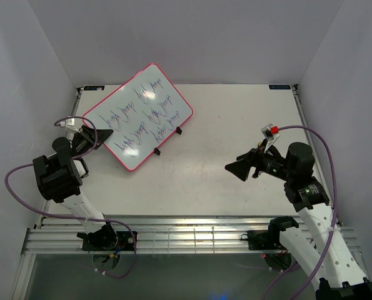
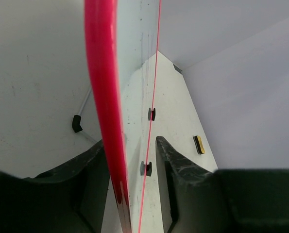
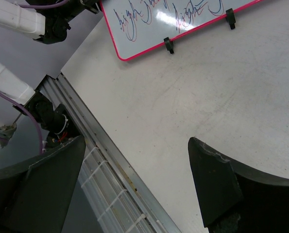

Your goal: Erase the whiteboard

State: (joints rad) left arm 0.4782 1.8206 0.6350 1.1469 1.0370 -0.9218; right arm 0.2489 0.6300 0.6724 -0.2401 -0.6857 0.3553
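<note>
The whiteboard [image 1: 139, 115] has a pink-red rim and stands tilted on black wire feet at the back left of the table, with blue-purple scribbles across its face. My left gripper [image 1: 92, 139] is at its left corner. In the left wrist view the red rim [image 2: 105, 97] runs edge-on between the two black fingers [image 2: 176, 170] of my left gripper [image 2: 130, 143], which is part open around it. My right gripper [image 1: 232, 167] hovers open over the table's right half, well away from the whiteboard [image 3: 183, 14]. Nothing lies between the jaws of my right gripper [image 3: 137, 143].
A small yellow and black eraser block [image 2: 198, 144] lies on the table beyond the board. Black stand feet [image 3: 168, 44] poke out under the board's lower rim. The metal rail [image 1: 192, 234] runs along the near edge, and white walls close in the table.
</note>
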